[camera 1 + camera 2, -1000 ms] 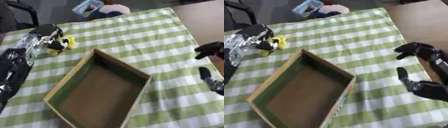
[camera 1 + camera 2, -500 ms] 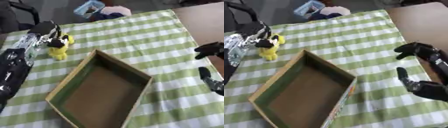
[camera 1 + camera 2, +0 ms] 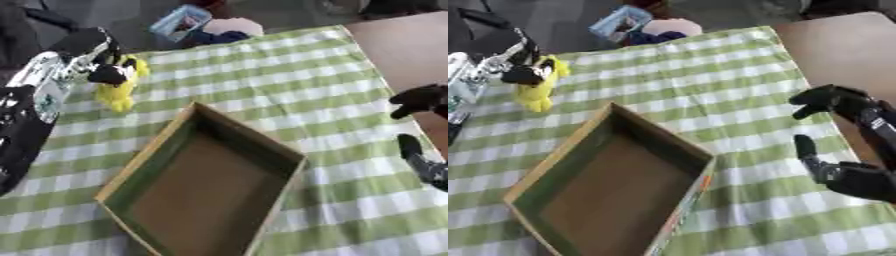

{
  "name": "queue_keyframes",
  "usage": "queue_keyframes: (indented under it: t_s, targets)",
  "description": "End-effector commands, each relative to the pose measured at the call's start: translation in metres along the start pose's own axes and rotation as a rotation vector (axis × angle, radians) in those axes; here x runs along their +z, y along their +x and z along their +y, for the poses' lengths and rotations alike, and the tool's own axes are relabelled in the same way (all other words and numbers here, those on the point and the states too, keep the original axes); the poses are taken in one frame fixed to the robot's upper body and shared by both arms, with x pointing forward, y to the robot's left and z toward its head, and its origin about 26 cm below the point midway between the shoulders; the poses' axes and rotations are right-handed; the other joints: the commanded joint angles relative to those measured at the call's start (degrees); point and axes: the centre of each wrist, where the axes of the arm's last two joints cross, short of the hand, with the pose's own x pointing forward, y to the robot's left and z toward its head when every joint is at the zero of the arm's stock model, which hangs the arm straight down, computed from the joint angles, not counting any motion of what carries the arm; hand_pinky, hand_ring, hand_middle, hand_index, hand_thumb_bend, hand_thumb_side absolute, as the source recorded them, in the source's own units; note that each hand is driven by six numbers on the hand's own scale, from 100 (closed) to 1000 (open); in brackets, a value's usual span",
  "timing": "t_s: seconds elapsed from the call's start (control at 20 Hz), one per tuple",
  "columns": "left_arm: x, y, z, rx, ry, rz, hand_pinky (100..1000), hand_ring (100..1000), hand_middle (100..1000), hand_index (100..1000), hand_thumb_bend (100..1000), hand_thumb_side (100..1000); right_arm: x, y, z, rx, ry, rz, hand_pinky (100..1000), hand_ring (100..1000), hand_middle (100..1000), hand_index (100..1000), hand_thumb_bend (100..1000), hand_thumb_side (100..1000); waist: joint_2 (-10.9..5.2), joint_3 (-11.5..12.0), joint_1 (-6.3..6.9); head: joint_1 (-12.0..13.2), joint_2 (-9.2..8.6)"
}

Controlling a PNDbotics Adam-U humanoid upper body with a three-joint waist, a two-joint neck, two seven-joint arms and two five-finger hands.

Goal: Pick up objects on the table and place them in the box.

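Your left hand (image 3: 94, 57) has its fingers curled round the upper part of a yellow toy (image 3: 119, 90), which hangs below them, apparently lifted clear of the checked cloth (image 3: 289, 75) at the far left of the table. The box (image 3: 206, 185) sits below and to the right of that hand, open and, as far as you can see, with nothing in it; its far-left wall is the one closest to the toy.

The hold takes only the top of the toy, so the dangling body could swing as you carry it across and catch on the box's wall, or slip out short of the rim and land on the cloth. Bring it well over the opening before you let go.

Your right hand (image 3: 846, 150) waits at the right edge, fingers bent and nothing in them, well apart from the box.

You cannot make out exactly where the fingers meet the toy, as dark fingers cover that part. The box's near corner is cut off at the bottom.
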Motion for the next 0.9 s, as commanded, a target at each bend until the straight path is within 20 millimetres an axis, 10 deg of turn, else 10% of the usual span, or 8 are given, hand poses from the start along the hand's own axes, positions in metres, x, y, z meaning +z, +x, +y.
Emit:
queue_keyframes:
  t_s: [0.05, 0.9]
  targets:
    - [0.011, 0.001, 0.036, -0.057, 0.047, -0.072, 489, 328, 232, 440, 100, 518, 0.001, 0.003, -0.009, 0.027, -0.005, -0.008, 809, 709, 762, 829, 100, 100, -1.44, 0.2, -0.42, -0.2, -0.41]
    - [0.041, 0.139, 0.08, -0.176, 0.002, -0.578, 504, 352, 266, 467, 100, 503, -0.003, 0.006, -0.003, 0.0, 0.029, -0.03, 809, 707, 760, 828, 100, 100, -2.58, 1.2, -0.61, 0.4, 0.12]
